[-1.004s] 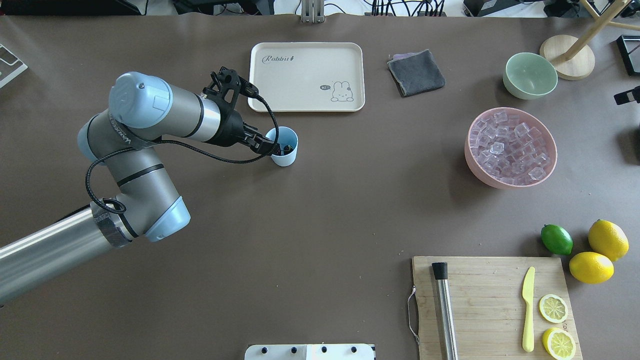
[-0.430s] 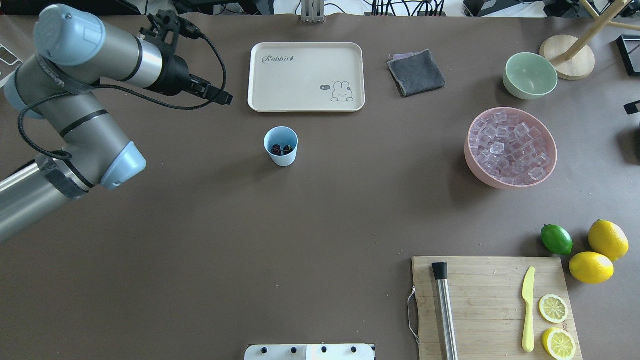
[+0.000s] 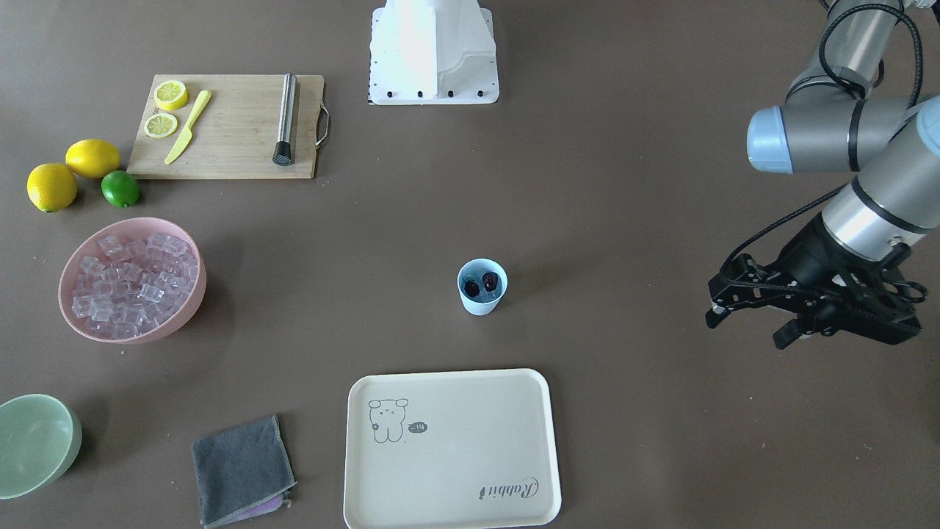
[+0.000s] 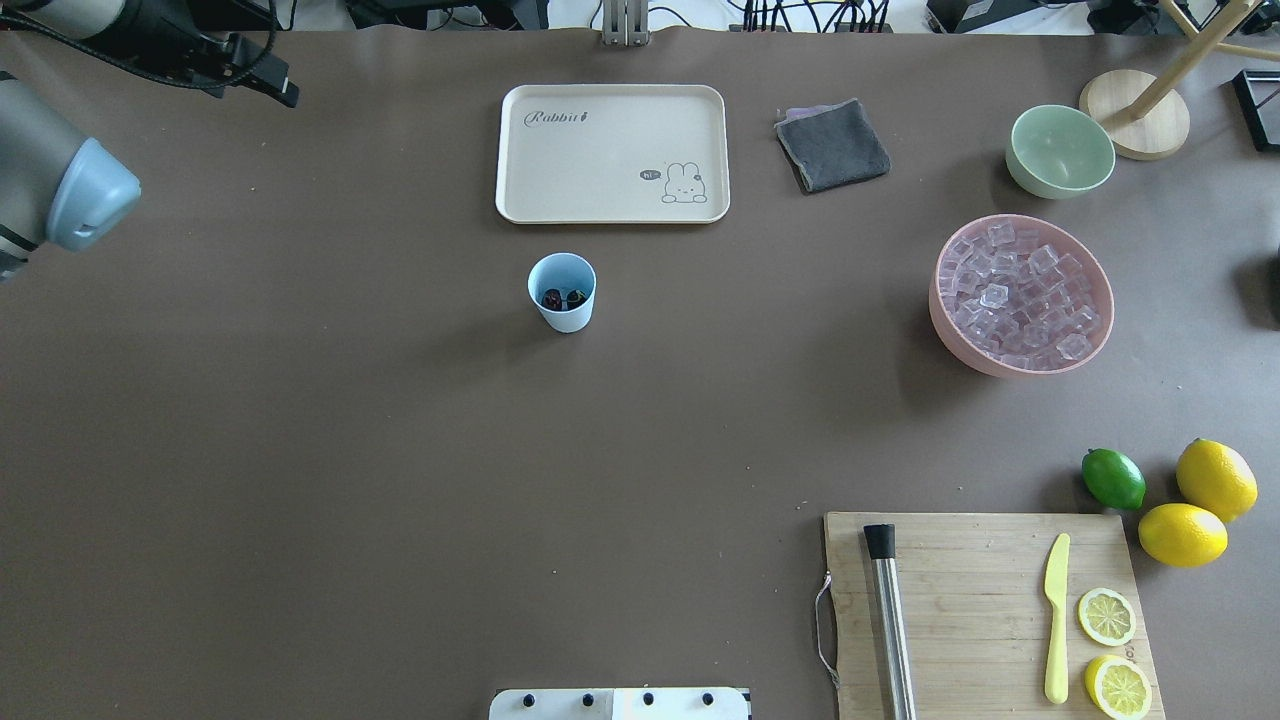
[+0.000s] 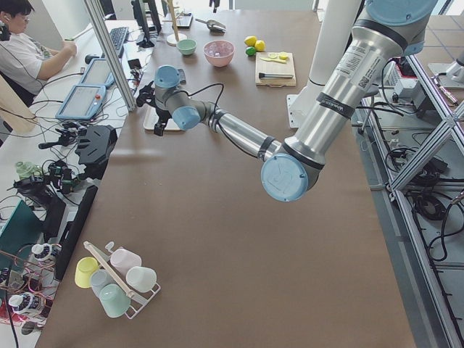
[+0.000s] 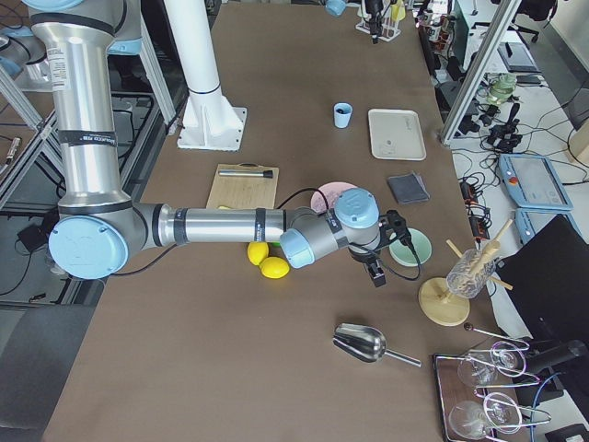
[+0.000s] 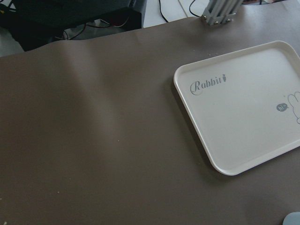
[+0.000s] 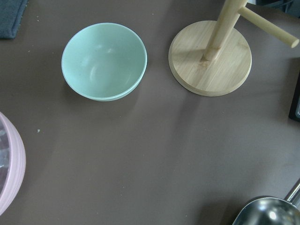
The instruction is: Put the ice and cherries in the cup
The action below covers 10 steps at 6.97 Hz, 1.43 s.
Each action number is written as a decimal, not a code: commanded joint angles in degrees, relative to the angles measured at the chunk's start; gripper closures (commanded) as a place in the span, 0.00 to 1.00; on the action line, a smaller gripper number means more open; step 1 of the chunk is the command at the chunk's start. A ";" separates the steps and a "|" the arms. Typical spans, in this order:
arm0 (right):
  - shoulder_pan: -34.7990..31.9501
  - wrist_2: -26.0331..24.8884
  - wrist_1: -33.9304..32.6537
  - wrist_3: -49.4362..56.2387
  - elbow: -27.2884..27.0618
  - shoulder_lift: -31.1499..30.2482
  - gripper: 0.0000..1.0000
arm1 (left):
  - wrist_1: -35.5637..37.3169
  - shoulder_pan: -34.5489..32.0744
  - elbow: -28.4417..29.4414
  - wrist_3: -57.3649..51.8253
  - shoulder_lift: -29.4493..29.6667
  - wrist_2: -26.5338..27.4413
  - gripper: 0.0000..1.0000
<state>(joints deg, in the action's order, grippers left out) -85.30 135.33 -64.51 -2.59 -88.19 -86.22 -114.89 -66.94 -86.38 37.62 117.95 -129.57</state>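
The light blue cup (image 4: 562, 305) stands mid-table in front of the tray, but behind it in the front-facing view (image 3: 481, 301). The two dark cherries (image 4: 563, 298) lie inside it (image 3: 482, 282). The ice (image 4: 1020, 295) fills the pink bowl (image 4: 940, 330) far to the cup's right. My left gripper (image 3: 745, 330) is open and empty, raised far to the cup's left near the table's far-left corner (image 4: 280, 90). My right gripper (image 6: 377, 272) shows only in the exterior right view, near the pale green bowl; it is open.
A cream tray (image 4: 612, 152) lies behind the cup, a grey cloth (image 4: 832, 145) to its right. A pale green bowl (image 4: 1060, 150), a wooden stand (image 4: 1135, 115), a lime (image 4: 1113, 478), lemons (image 4: 1215, 478) and a cutting board (image 4: 960, 590) sit at the right. A metal scoop (image 8: 269, 213) lies by the stand.
My left gripper has drawn back from the cup's rim, up and away toward the far-left corner. The cherries stay in the cup.
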 commanded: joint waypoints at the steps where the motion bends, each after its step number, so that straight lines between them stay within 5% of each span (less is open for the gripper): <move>1: -1.53 0.19 -5.95 -0.57 -0.32 2.18 0.00 | 7.44 -6.51 -0.01 -0.09 -3.50 -1.30 0.02; 3: -1.53 -1.03 -6.33 -1.27 -0.67 2.20 0.00 | 10.99 -11.95 0.42 -7.50 -8.41 -1.39 0.02; 5: -1.53 -1.21 -6.33 -3.63 -0.58 2.72 0.00 | 23.18 -14.87 -0.45 -10.55 -7.38 -0.69 0.02; 10: -1.45 -1.29 -6.16 -9.08 -1.63 2.73 0.00 | 32.84 -20.50 -0.19 -10.55 -7.73 -0.69 0.02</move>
<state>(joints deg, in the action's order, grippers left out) -86.82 134.41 -70.75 -10.26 -89.31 -83.27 -85.99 -86.67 -86.52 27.08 110.15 -130.42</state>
